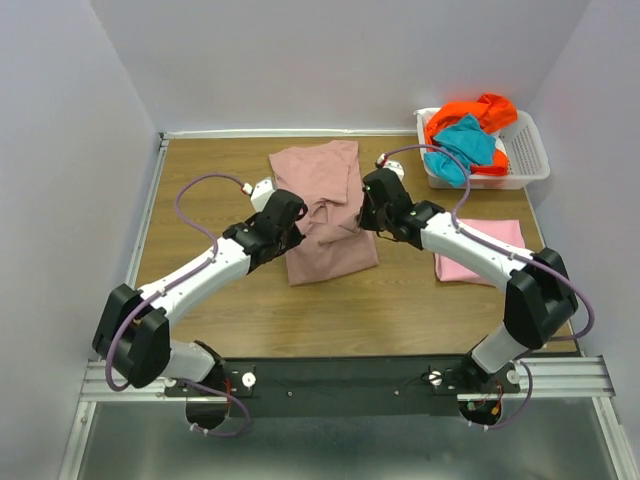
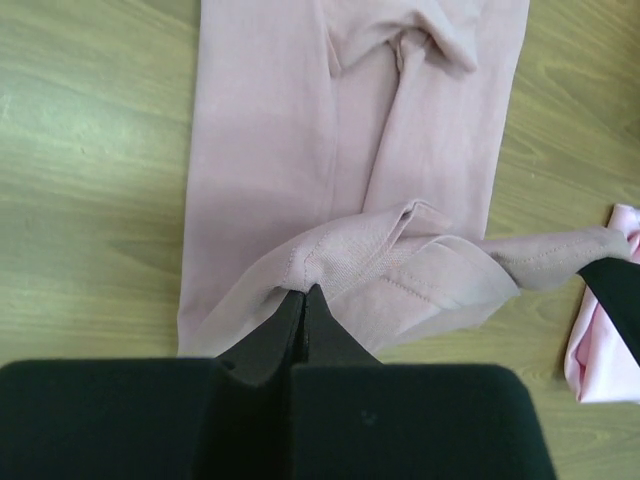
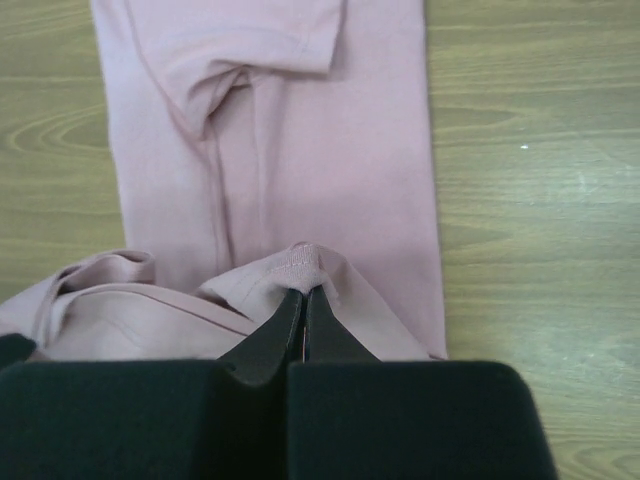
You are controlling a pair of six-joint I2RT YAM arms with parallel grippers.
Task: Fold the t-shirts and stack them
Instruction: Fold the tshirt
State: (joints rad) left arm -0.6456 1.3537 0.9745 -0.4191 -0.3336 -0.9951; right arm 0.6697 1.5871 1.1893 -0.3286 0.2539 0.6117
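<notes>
The large dusty rose-mauve t-shirt (image 1: 325, 215) lies on the table's middle, folded lengthwise with sleeves tucked in. My left gripper (image 1: 290, 212) is shut on its ribbed edge at the shirt's left side; in the left wrist view my left gripper (image 2: 304, 292) lifts a fold of the shirt (image 2: 300, 150). My right gripper (image 1: 366, 210) is shut on the same edge at the right side; in the right wrist view my right gripper (image 3: 305, 292) pinches the shirt (image 3: 300, 150). A folded light pink t-shirt (image 1: 480, 250) lies at the right. Orange (image 1: 475, 110) and teal (image 1: 465, 145) shirts sit in the basket.
The white slotted basket (image 1: 530, 160) stands at the back right corner. Bare wooden table (image 1: 220, 160) lies left of the shirt and in front of it. White walls close the table at back and both sides.
</notes>
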